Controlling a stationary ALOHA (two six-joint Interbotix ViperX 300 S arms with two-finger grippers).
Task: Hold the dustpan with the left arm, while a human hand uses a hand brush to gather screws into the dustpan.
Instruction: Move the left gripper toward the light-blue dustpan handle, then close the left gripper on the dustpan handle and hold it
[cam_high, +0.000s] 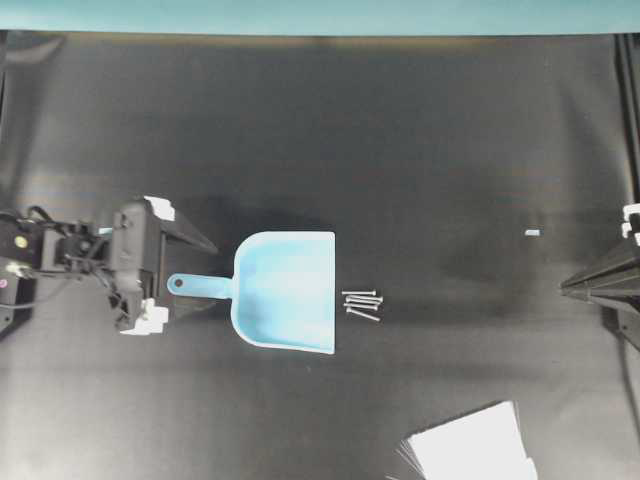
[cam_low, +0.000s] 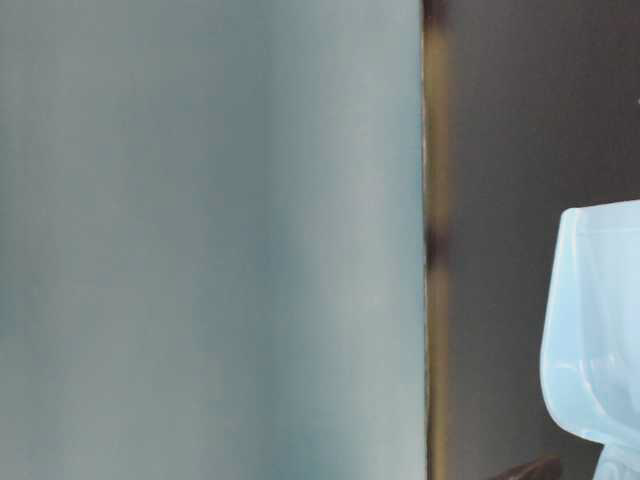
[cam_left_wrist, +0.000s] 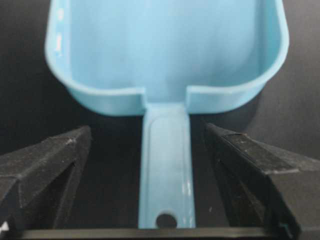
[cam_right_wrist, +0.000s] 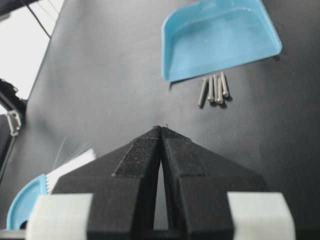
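Black matte tabletop (cam_high: 420, 130), evenly lit, with a teal wall strip along the far edge.

Item 1: dustpan (cam_high: 285, 290). Light blue plastic, lying flat near the middle of the tabletop, mouth toward the overhead view's right, narrow handle with end hole pointing left. Pan empty.

Item 2: screws (cam_high: 362, 304). About four, grey metal, lying side by side on the tabletop just beside the dustpan's mouth, not touching it.

Item 3: left gripper (cam_high: 178, 278). Fingers spread wide, one on either side of the handle; the left wrist view shows a clear gap between each finger and the handle, whose holed end sits between them. No contact yet.

Item 4: right gripper (cam_right_wrist: 161, 131). Parked at the overhead view's right edge, well apart from the dustpan; fingers pressed together, holding nothing.

Item 5: hand brush (cam_right_wrist: 47, 182). Blue body and white bristles, partly hidden behind the right gripper in the right wrist view; the overhead view shows only its bristles, at the near edge. No human hand in any view.

Item 6: small pale scrap (cam_high: 532, 232) toward the right; identity unclear.

Step in hand, as judged: approach complete, grasp of the handle pending. Next move calls for closing the left fingers squarely on the handle without dragging the pan away from the screws, then holding firm so that brushing cannot shift it.
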